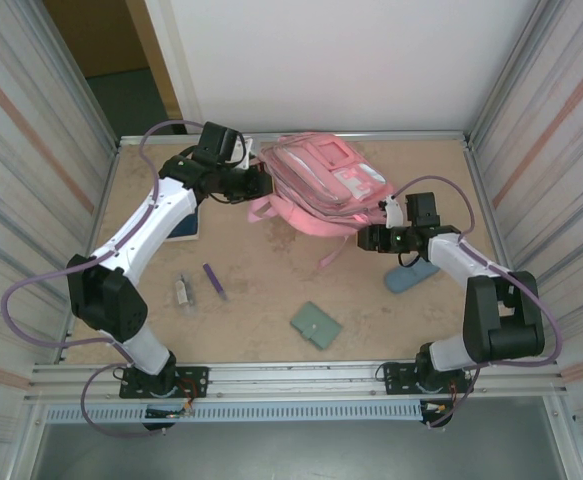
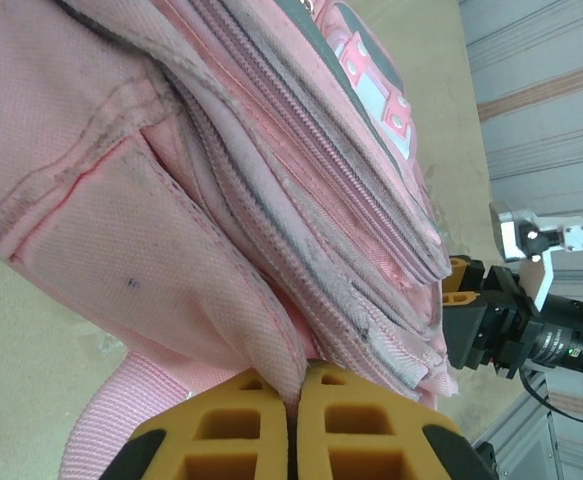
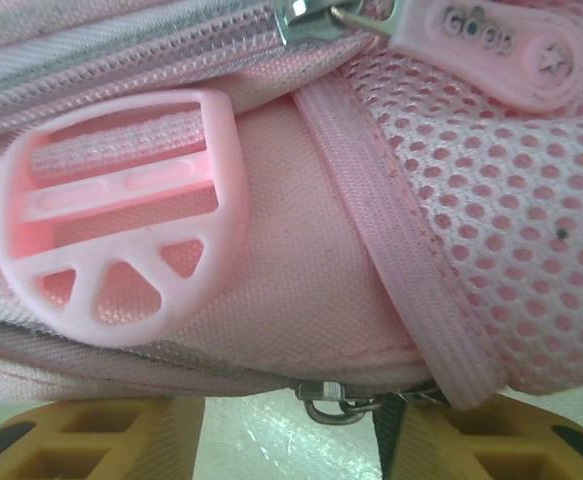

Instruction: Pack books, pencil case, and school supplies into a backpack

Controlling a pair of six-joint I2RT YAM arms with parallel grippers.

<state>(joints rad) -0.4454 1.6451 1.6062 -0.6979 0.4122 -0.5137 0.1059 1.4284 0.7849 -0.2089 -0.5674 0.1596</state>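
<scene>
Pink backpack (image 1: 316, 185), sage-green folder (image 1: 316, 325)

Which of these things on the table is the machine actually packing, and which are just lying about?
For the job: pink backpack, dark blue book, slate-blue pencil case, purple pen, small grey-white stick, sage-green folder.
Just there: purple cables, striped side walls. Nothing loose looks stray.

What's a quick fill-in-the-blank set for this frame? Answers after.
1. The left gripper is ___ on the backpack fabric.
2. The pen on the table is ___ in colour.
3. The pencil case lies on the ___ half of the table.
Missing words: shut; purple; right.
</scene>
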